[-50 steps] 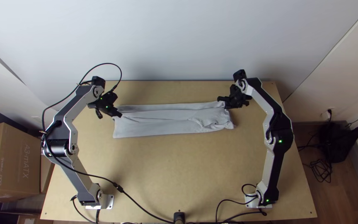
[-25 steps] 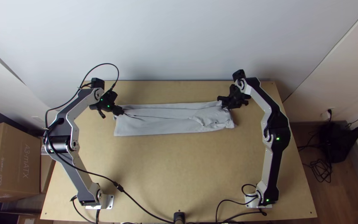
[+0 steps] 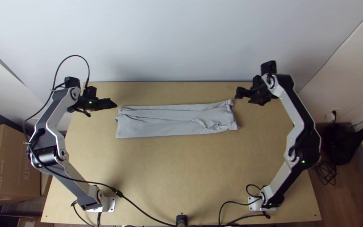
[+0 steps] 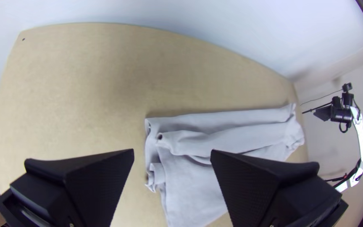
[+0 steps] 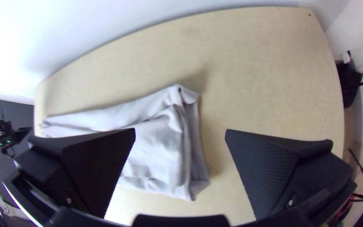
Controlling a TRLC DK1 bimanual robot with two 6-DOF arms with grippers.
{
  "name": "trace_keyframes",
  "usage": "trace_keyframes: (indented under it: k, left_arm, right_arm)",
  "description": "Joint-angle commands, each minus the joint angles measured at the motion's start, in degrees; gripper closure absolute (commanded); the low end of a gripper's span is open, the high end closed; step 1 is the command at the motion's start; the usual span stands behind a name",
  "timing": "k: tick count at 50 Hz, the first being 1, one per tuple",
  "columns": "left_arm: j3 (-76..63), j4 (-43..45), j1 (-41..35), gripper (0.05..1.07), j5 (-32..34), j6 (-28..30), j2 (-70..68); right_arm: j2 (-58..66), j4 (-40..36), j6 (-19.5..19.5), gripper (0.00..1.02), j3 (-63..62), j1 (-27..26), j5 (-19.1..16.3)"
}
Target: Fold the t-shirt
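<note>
T-shirt (image 3: 171, 124) is lying in front of you in a long, narrow folded strip, running left to right across the far half of the worktop (image 3: 169, 172), and its right end is looking rumpled. Over on your left, the left end effector (image 3: 113, 104) is hovering near the strip's far left corner, its fingers spreading wide with nothing between them. Across on your right, the right end effector (image 3: 242, 97) is hanging near the far right corner, also gaping open and gripping nothing. Creases are running lengthwise along the fabric.
</note>
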Motion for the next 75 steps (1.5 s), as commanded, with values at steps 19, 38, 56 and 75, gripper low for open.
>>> trace_keyframes:
  k: [19, 38, 56, 75]
  left_arm:
    - [-6.85, -4.24, 7.76, 0.13, 15.80, -0.82, 3.15]
    - [-7.38, -3.54, 7.41, 0.14, 16.06, 1.90, 9.65]
    - [-7.47, -1.16, 1.17, 0.14, 16.33, -0.38, 12.29]
    - [-9.05, 8.50, -9.02, 0.23, 14.04, -10.93, 11.50]
  right_arm:
    - [-5.94, -2.01, 17.33, 0.04, 7.80, -9.41, -42.96]
    - [-8.93, -2.01, 18.38, 0.04, 7.28, -9.58, -46.65]
    - [-10.51, -2.01, 18.12, 0.04, 6.84, -9.05, -46.74]
    - [-12.01, -1.92, 18.21, 0.04, 7.36, -8.61, -46.65]
